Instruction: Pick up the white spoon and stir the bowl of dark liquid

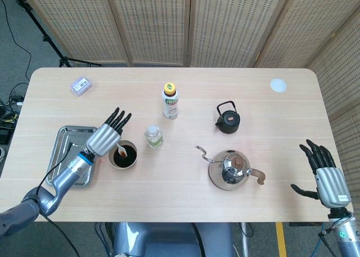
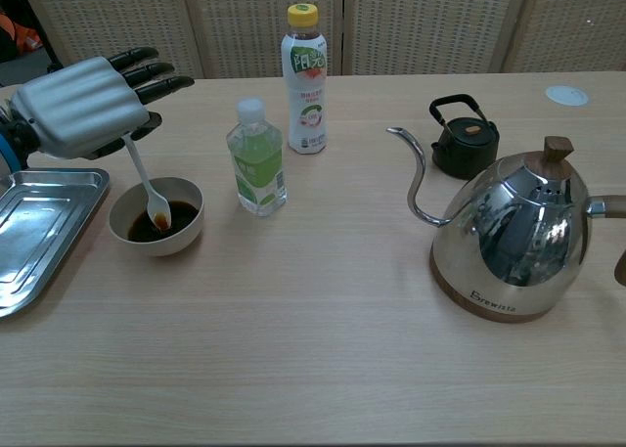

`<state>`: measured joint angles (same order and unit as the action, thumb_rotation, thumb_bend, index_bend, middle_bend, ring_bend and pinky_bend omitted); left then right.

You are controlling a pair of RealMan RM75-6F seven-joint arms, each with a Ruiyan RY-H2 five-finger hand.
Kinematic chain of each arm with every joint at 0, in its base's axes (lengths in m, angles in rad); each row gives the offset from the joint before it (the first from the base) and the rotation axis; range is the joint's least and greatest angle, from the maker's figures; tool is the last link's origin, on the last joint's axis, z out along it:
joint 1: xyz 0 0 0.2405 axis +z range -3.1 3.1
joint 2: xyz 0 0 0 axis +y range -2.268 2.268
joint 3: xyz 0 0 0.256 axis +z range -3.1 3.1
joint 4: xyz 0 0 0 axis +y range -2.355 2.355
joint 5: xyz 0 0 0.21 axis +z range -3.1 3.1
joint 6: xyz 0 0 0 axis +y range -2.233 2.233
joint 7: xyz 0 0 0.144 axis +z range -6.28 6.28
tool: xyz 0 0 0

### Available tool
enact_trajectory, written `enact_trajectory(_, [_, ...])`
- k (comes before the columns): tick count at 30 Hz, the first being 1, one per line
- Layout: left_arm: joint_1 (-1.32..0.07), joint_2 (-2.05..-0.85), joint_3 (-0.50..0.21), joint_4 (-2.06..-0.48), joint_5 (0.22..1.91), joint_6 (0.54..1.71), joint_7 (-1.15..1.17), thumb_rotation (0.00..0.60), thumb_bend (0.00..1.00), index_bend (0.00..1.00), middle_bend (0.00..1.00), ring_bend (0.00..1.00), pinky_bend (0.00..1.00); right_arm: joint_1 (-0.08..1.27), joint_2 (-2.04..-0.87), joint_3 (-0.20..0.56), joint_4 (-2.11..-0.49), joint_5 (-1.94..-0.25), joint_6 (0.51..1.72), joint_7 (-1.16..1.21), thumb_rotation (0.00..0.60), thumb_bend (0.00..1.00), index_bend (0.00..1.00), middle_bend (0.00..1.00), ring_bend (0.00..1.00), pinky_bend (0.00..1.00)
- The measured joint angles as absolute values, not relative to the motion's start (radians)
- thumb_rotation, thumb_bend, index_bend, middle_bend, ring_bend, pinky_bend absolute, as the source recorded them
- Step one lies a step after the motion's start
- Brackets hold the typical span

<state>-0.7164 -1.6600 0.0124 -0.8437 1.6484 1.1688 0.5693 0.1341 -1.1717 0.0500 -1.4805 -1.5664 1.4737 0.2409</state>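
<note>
Lab or studio: folding screens [image 1: 185, 23], tripod [image 1: 39, 29], floor cables [image 1: 8, 105].

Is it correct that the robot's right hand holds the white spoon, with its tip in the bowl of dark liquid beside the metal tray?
Not quite: the left hand holds the white spoon, as the chest view shows. The right hand is spread at the right table edge in the head view, holding nothing. The rest stands: the spoon's tip is in the bowl beside the metal tray.

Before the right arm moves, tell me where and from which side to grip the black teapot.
Grip the black teapot by its arched bail handle, coming down from above. The handle stands upright over the lid, leaving a gap to hook fingers through, while the body is squat and round. The steel kettle's spout curves close on the near side, so a top approach looks safest.
</note>
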Motion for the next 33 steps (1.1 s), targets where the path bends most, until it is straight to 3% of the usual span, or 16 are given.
enact_trajectory(13, [-0.741, -1.644, 0.029, -0.946, 1.673, 1.113, 0.683, 0.6, 0.38, 0.66, 0.0, 0.0, 0.0, 0.132, -1.167, 0.053, -1.479, -1.561, 1.477, 0.251, 0.6, 0.0, 0.07, 0.0, 0.0, 0.0])
enact_trajectory(23, [-0.767, -1.699, -0.016, -0.902, 1.637, 1.085, 0.679, 0.6, 0.38, 0.66, 0.0, 0.0, 0.0, 0.132, -1.167, 0.053, -1.479, -1.562, 1.476, 0.249, 0.6, 0.0, 0.07, 0.0, 0.0, 0.0])
enact_trajectory(33, [-0.759, -1.695, -0.009, -0.864, 1.631, 1.088, 0.669, 0.6, 0.38, 0.66, 0.0, 0.0, 0.0, 0.134, -1.169, 0.053, -1.477, -1.561, 1.473, 0.249, 0.6, 0.0, 0.07, 0.0, 0.0, 0.0])
